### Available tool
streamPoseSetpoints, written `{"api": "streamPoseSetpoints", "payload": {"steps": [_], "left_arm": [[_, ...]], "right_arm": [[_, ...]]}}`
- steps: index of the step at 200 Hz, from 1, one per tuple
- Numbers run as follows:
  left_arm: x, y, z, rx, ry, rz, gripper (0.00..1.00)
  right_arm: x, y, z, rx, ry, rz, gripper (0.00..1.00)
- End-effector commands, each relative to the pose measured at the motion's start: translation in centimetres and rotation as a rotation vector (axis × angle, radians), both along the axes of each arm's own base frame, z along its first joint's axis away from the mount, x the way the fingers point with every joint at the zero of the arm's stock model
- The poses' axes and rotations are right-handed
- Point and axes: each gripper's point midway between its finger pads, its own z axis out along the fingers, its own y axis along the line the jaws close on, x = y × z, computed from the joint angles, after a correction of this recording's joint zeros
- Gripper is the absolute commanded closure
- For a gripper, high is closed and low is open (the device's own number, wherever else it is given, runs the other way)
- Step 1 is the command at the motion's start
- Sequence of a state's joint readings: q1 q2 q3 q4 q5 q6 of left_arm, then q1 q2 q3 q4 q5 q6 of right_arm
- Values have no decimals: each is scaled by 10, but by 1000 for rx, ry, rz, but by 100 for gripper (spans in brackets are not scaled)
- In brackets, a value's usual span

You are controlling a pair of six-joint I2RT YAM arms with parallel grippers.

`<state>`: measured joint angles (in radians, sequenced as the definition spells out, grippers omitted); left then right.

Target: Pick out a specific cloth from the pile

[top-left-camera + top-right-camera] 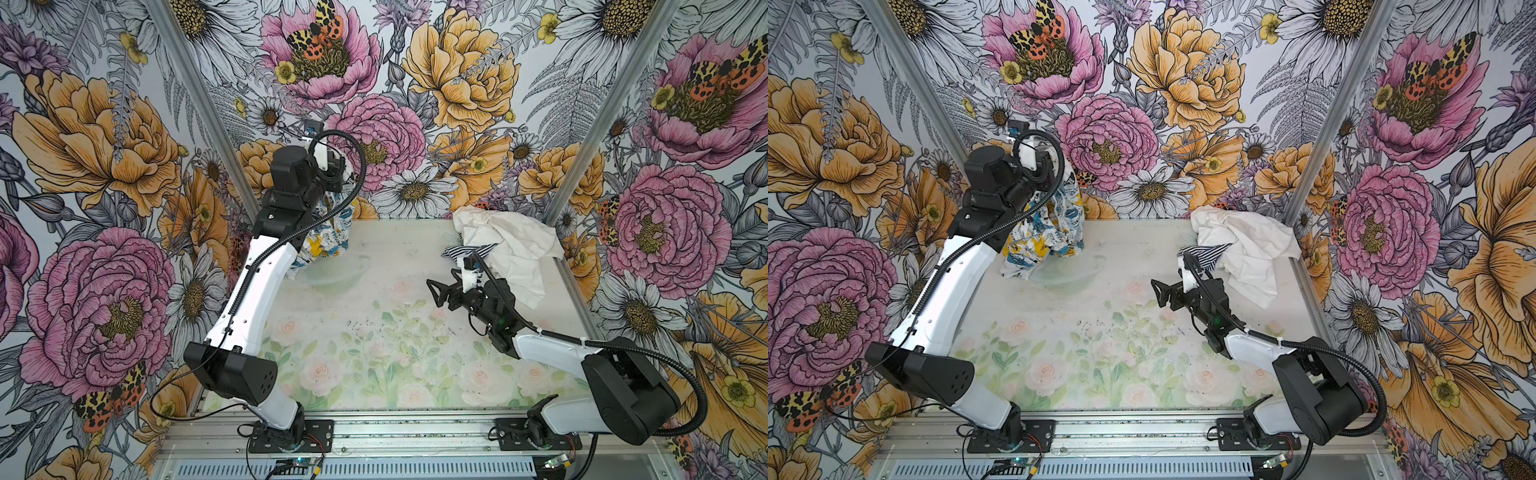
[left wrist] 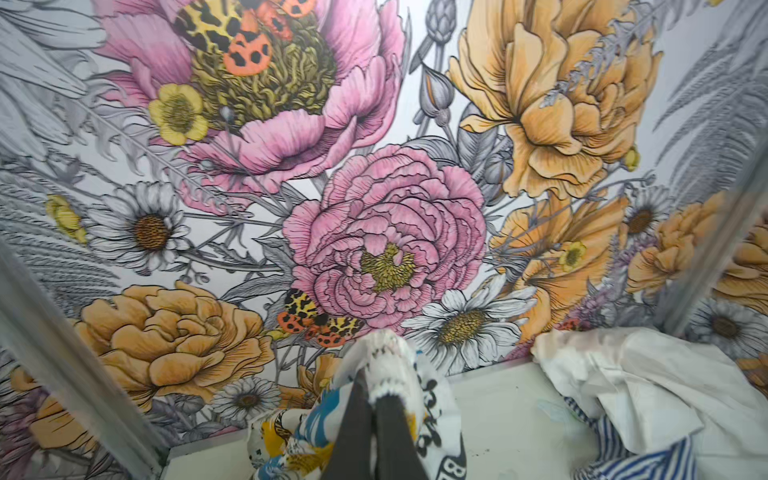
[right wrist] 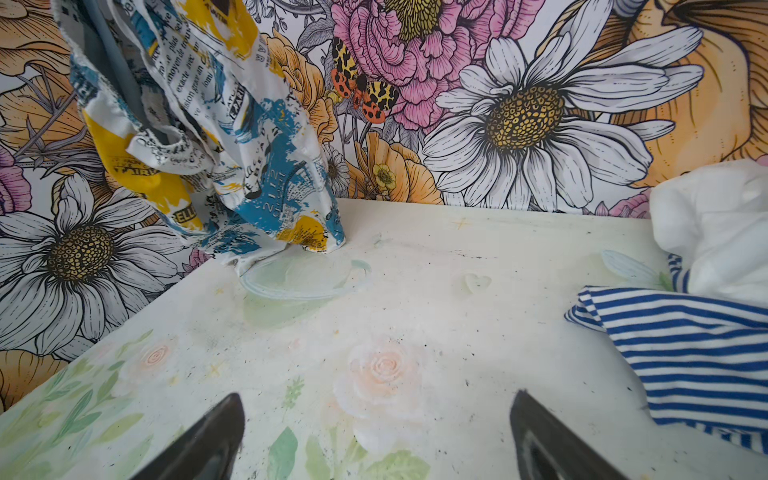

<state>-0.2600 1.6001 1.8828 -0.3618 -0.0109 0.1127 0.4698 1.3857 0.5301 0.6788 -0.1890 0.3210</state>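
Left gripper (image 2: pixel 370 395) is pinching the cloth (image 1: pixel 328 232) by its top end, jaws pressed together on it, up high at the back left. So the cloth is hanging right below the grip, long axis roughly vertical, lower end pointing down and reaching a pale-green oval printed on the table (image 1: pixel 395 249). Moving right, I'm seeing the right gripper (image 1: pixel 434 291) sitting low, jaws spread wide, gripping nothing, facing the cloth but well apart. The pile (image 1: pixel 507 245) is lying back right, so I'm thinking the left arm does the lowering.
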Motion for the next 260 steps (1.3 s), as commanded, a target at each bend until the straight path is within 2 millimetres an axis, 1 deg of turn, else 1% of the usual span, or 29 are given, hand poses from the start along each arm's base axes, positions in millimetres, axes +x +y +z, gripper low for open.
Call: {"api": "streamPoseSetpoints", "payload": {"steps": [1, 8, 21, 34, 45, 58, 72, 97, 118, 140, 156, 171, 185, 194, 201, 211, 219, 224, 236, 254, 260], "left_arm": [[-8, -37, 3, -24, -18, -190, 100], [-8, -37, 5, -31, -28, -180, 100], [-5, -21, 13, -46, -58, -75, 100], [-3, 8, 19, -61, -76, 79, 100], [-2, 39, 18, -55, -70, 235, 100], [-3, 75, 9, -26, -33, 402, 100], [-5, 109, -9, 9, 21, 532, 100], [-14, 159, -41, 13, 84, 647, 100], [-22, 192, -64, -33, 114, 688, 100], [-35, 226, -76, -99, 108, 775, 100], [-39, 243, -84, -112, 114, 829, 100], [-39, 253, -94, -115, 129, 853, 100], [-33, 253, -105, -113, 149, 837, 100], [-27, 248, -114, -115, 168, 807, 100], [-20, 239, -120, -118, 178, 757, 100], [-9, 219, -127, -116, 185, 655, 100], [0, 198, -132, -104, 191, 562, 100], [6, 179, -135, -93, 200, 477, 100], [15, 139, -142, -35, 217, 347, 100], [22, 72, -159, 85, 270, 143, 100], [22, 50, -168, 124, 297, 81, 100]], "right_arm": [[0, 1, 11, 9, -40, 12, 0], [1, 1, 11, 9, -39, 11, 1], [0, 1, 9, 5, -36, 12, 0], [1, 1, 9, 5, -36, 12, 0], [1, 2, 9, 5, -35, 14, 0], [1, 2, 8, 6, -32, 14, 1], [1, 3, 6, 5, -29, 17, 0], [2, 4, 4, 4, -21, 19, 1], [3, 5, 1, 4, -15, 22, 0], [3, 5, -1, 2, -11, 25, 0], [4, 5, -2, 1, -9, 24, 0], [5, 6, -3, 1, -8, 25, 0], [5, 7, -3, 2, -6, 28, 0], [5, 7, -3, 2, -5, 29, 0], [5, 7, -3, 2, -5, 28, 0], [5, 7, -4, 1, -1, 28, 0], [5, 7, -4, 1, -3, 29, 0], [5, 7, -3, 2, -2, 29, 1], [5, 8, -3, 3, -2, 31, 0], [6, 8, -3, 3, -1, 30, 0], [6, 8, -3, 2, 1, 30, 1]]}}
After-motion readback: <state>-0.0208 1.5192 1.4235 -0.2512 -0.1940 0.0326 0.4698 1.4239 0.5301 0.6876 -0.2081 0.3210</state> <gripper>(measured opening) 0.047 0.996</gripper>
